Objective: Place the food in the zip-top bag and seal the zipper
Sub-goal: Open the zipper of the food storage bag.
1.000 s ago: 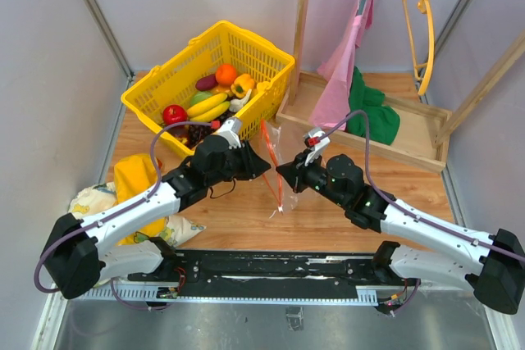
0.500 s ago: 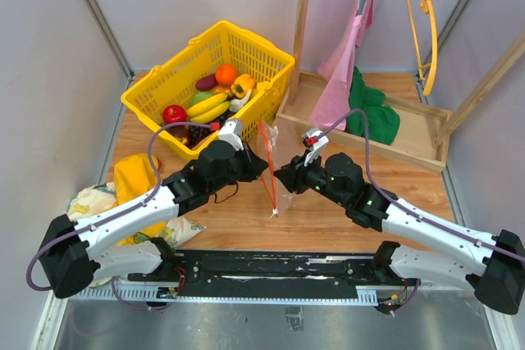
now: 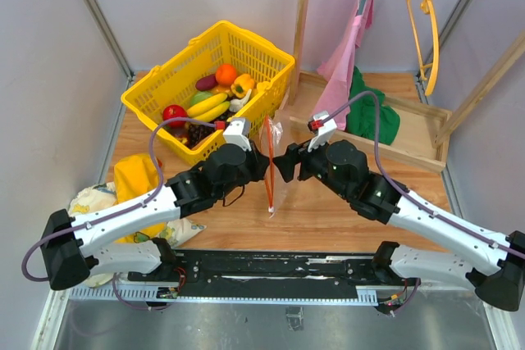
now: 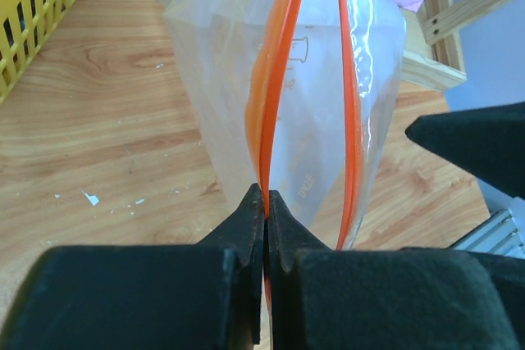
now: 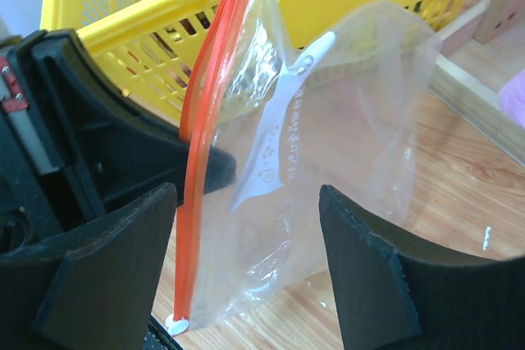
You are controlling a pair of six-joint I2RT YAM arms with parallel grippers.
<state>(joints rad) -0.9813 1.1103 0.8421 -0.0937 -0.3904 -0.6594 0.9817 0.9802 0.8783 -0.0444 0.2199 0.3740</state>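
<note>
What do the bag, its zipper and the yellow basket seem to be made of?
Zip-top bag: thin clear plastic film, glossy, crinkled, see-through. Zipper: likely denser plastic, opaque orange-red strip. Basket: apparently rigid moulded plastic, yellow open lattice.

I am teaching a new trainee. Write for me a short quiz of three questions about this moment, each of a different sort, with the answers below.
1. Choose one. What does the left tool pinch? A: the yellow hanger. B: the zipper. C: the pink cloth.
2. Fill the gap. The right tool, facing the zip-top bag, has its jaws ___.
3. True or false: the food lies in the yellow basket, not in the bag.

Key: 1 B. 2 open. 3 true.
</note>
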